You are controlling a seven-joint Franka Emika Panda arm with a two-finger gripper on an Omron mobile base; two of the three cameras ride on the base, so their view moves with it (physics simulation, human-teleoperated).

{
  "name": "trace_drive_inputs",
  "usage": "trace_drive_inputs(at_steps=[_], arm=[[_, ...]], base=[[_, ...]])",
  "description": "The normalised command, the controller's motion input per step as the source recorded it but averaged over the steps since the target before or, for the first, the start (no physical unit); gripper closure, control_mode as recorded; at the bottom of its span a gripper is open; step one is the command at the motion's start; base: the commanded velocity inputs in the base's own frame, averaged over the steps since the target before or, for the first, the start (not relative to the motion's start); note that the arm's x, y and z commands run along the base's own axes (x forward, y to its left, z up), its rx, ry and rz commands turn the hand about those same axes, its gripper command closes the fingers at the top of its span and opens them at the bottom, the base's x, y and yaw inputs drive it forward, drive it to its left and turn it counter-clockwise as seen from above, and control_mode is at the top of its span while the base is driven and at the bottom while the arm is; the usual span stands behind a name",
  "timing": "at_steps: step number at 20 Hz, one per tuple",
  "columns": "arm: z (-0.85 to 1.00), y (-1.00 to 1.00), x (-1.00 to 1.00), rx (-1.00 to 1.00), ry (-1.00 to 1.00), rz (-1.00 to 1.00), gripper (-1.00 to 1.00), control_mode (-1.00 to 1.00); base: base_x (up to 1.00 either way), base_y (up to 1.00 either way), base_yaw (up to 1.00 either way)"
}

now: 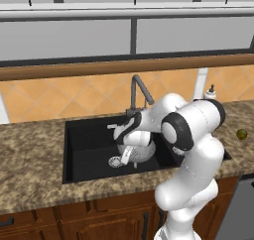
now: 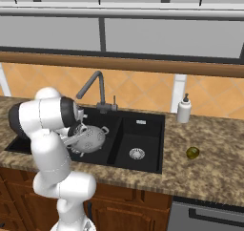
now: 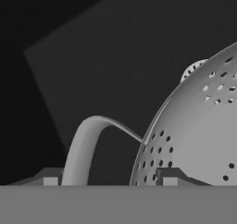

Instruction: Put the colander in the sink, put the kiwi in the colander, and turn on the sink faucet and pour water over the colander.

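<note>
The pincer (image 3: pixel 110 180) is open around the loop handle of the round, perforated silver-grey metal colander (image 3: pixel 194 140), one fingertip either side of the handle. The colander sits tilted inside the larger left basin of the matte black rectangular double-basin sink (image 1: pixel 89 150), near its round steel drain strainer (image 1: pixel 115 160). The white jointed arm (image 1: pixel 191 150) folds forward and down over the sink's front edge. A small greenish oval kiwi (image 2: pixel 192 152) lies on the speckled granite countertop (image 2: pixel 209 173), right of the sink.

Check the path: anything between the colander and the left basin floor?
Nothing visible. The gripper is open around the colander's loop handle, inside the sink's left basin. Below it lie bare black floor and the flush steel drain.
</note>
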Motion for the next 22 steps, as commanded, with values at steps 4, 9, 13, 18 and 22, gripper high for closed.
trace_drive_inputs(at_steps=[4,9,13,18,22], arm=[[-0.09,-0.33,0.28,0.0,0.0,0.0,1.0,-1.0],[-0.19,-0.32,0.16,0.0,0.0,0.0,1.0,-1.0],[-0.46,-0.01,0.0,-0.05,0.02,0.0,1.0,-1.0],[-0.34,-0.01,0.0,-0.03,0.05,0.0,1.0,-1.0],[-0.13,0.0,-0.02,-0.01,0.03,0.0,1.0,-1.0]], base=[[0.0,0.0,0.0],[0.0,0.0,0.0],[0.0,0.0,0.0],[0.0,0.0,0.0],[0.0,0.0,0.0]])
